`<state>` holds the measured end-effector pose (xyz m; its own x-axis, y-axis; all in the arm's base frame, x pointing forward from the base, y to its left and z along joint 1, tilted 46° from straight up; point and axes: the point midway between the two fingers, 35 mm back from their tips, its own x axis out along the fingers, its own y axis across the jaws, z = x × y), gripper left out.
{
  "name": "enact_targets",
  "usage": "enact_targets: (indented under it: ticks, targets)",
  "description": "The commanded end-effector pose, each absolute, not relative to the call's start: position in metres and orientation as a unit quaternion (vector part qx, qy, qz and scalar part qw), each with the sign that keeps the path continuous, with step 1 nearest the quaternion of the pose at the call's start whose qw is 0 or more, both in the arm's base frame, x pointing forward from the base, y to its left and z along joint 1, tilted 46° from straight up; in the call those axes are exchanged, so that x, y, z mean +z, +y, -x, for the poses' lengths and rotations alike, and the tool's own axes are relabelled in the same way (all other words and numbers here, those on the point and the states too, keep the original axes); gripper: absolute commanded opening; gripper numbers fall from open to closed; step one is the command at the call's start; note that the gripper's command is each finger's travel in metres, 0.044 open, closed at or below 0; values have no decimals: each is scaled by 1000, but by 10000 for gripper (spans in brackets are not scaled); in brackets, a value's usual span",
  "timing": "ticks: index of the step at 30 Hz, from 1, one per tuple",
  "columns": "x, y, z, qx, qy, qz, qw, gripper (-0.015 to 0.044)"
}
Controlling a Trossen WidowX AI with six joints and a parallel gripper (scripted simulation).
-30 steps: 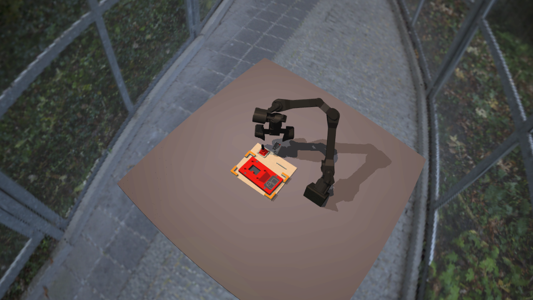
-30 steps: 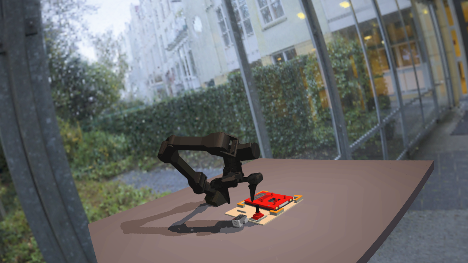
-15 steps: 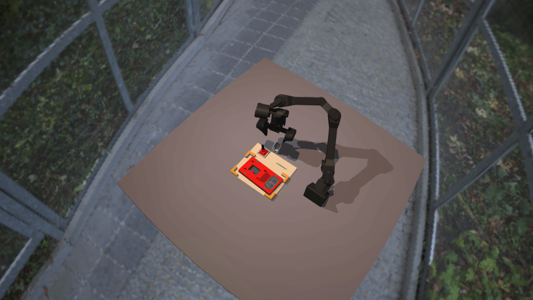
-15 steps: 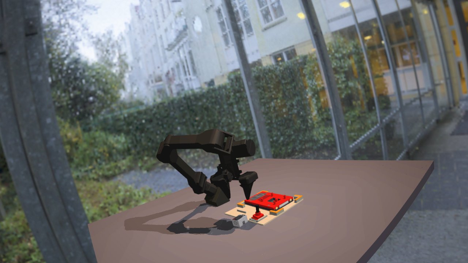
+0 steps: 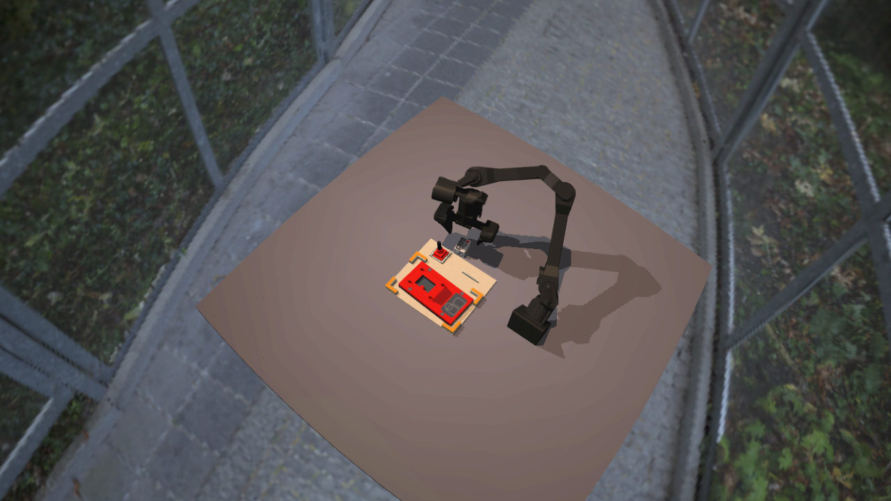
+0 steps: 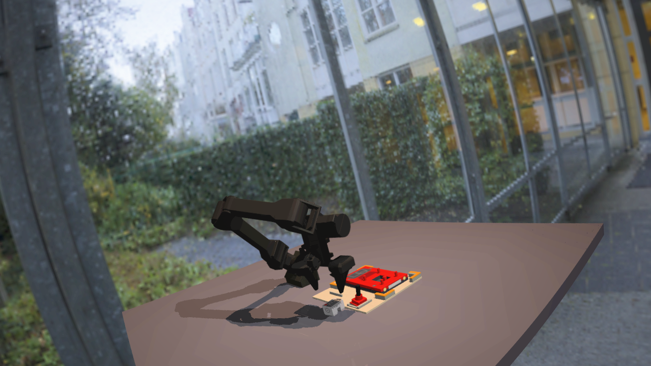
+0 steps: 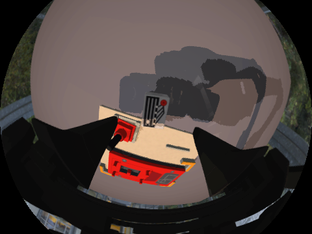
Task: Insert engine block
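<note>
The engine block (image 5: 461,245) (image 6: 332,307) (image 7: 155,109) is a small grey block with dark slots and a red dot. It lies at the edge of the beige board (image 5: 482,284) (image 7: 173,140), apart from the car body. The red car body (image 5: 415,291) (image 6: 394,276) (image 7: 130,165) lies flat on the board, its dark rectangular opening (image 5: 426,283) empty. My gripper (image 5: 466,225) (image 6: 327,286) (image 7: 157,126) is open wide and empty. It hangs a little above the engine block, fingers to either side of it.
A small red base with a black upright stick (image 5: 439,252) (image 6: 358,299) (image 7: 123,131) stands on the board beside the engine block, close to one finger. Orange corner brackets (image 5: 391,284) hold the car body. A grey seat part (image 5: 463,314) sits in it. The arm's base (image 5: 529,323) stands to the right.
</note>
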<state>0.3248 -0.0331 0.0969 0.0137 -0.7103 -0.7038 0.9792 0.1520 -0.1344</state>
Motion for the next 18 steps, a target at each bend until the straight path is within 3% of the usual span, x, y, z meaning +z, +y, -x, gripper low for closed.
enact_targets:
  ticks: [1,18]
  targets:
    - [91,-40,-325,-616,330,-199,687,440]
    - [70,-59,-327,-616,330,-199,687,440]
